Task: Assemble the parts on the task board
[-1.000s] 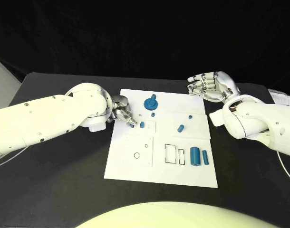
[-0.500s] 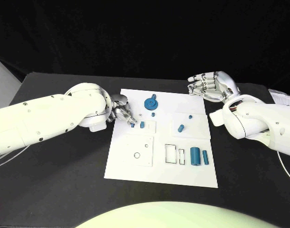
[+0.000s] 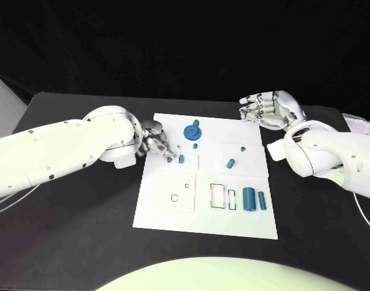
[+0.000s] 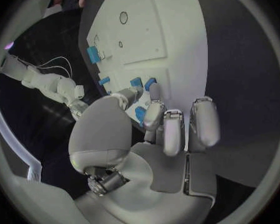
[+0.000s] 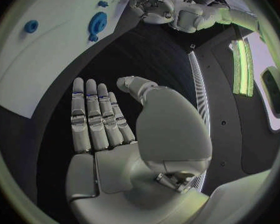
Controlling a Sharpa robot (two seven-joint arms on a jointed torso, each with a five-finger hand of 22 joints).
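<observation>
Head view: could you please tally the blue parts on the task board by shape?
Round disc part: 1
Small short pieces: 5
Longer bars: 2
Total: 8 blue parts on the task board

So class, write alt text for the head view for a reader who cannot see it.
The left hand reaches small blue parts at the white board's left edge. The right hand is open, palm up, beyond the board's far right corner, holding nothing.
</observation>
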